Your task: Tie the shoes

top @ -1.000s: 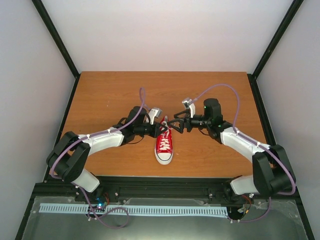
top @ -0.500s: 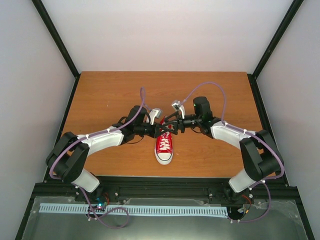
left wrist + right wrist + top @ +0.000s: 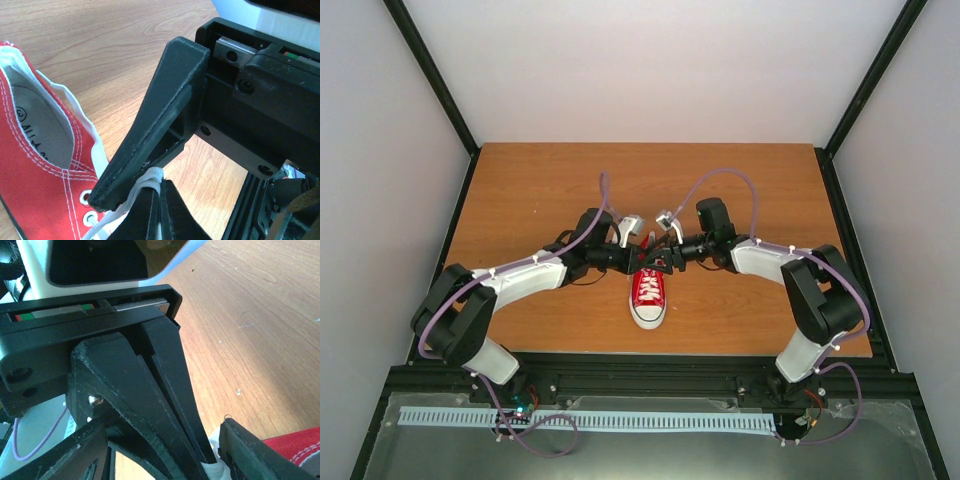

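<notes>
The red sneaker (image 3: 648, 298) lies mid-table with its white toe cap toward the arms. It also shows in the left wrist view (image 3: 45, 185) and at the lower right of the right wrist view (image 3: 297, 447). My left gripper (image 3: 644, 262) hangs over the shoe's opening. In the left wrist view the left gripper (image 3: 159, 186) is shut on a white lace (image 3: 150, 176). My right gripper (image 3: 664, 262) meets it from the right. In the right wrist view the right gripper (image 3: 165, 440) is open, and its fingers straddle the left gripper's shut fingers and the lace (image 3: 217, 471).
The wooden table (image 3: 540, 190) has black frame rails along its edges and pale walls around it. Purple cables arch above both wrists. A black rail and a perforated strip run along the near edge by the arm bases.
My right arm has swung left toward the shoe, bringing its open gripper around the left gripper's tips. The left arm and the shoe have hardly moved.
</notes>
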You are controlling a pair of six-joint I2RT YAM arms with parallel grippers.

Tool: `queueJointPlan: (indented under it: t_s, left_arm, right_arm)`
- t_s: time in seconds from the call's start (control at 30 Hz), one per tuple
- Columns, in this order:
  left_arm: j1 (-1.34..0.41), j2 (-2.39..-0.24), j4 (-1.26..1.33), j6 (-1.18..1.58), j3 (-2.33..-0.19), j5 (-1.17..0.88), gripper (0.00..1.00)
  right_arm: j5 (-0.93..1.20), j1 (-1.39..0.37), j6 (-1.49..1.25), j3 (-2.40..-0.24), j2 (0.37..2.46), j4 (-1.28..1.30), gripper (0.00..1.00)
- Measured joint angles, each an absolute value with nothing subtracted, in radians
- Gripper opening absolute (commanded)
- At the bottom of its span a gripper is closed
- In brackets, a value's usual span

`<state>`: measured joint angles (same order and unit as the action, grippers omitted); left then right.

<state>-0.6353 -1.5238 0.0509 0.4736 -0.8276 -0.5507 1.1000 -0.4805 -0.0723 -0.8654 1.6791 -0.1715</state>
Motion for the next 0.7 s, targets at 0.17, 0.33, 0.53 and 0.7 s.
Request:
queueJointPlan:
  t_s: [0.17, 0.33, 0.53, 0.7]
  left_arm:
    - [-0.635, -1.519, 0.027, 0.466, -0.828, -0.548, 0.01]
    - [-0.636, -1.515, 0.005, 0.460, -0.830, -0.551, 0.01]
    - [-0.636, -1.515, -0.003, 0.460, -0.843, -0.546, 0.01]
    - [-0.635, -1.515, -0.003, 0.461, -0.861, -0.547, 0.01]
  right_arm:
    - [1.116, -0.481, -0.065, -0.866, 1.690, -0.158, 0.55]
    - [1.114, -0.481, -0.064, -0.857, 1.690, -0.161, 0.56]
    - [1.120, -0.483, -0.064, -0.847, 1.690, -0.159, 0.66]
    - [1.137, -0.486, -0.064, -0.845, 1.690, -0.160, 0.64]
